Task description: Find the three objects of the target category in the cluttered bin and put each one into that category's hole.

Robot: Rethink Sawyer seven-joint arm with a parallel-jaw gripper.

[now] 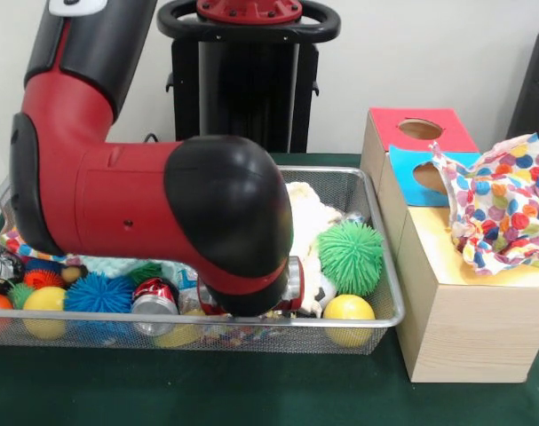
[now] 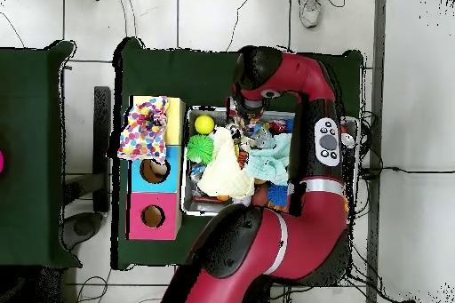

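Note:
One polka-dot cloth (image 1: 500,213) lies bunched on the yellow top (image 1: 482,280) of the nearest wooden box and covers the hole; it also shows in the overhead view (image 2: 144,129). The wire bin (image 1: 380,266) is full of clutter. A bit of dotted fabric (image 1: 19,241) peeks out at the bin's left end. My arm's big red and black elbow (image 1: 225,222) hangs over the bin and hides the gripper in the front view. In the overhead view the gripper (image 2: 240,129) reaches down into the bin (image 2: 186,162) near the yellow ball (image 2: 204,123).
The blue-topped box (image 1: 429,177) and red-topped box (image 1: 420,129) stand behind the yellow one. The bin holds a green spiky ball (image 1: 351,256), a yellow ball (image 1: 349,311), a cream cloth (image 1: 309,217), a mint cloth (image 2: 271,157), a blue spiky ball (image 1: 96,293) and a can (image 1: 154,297).

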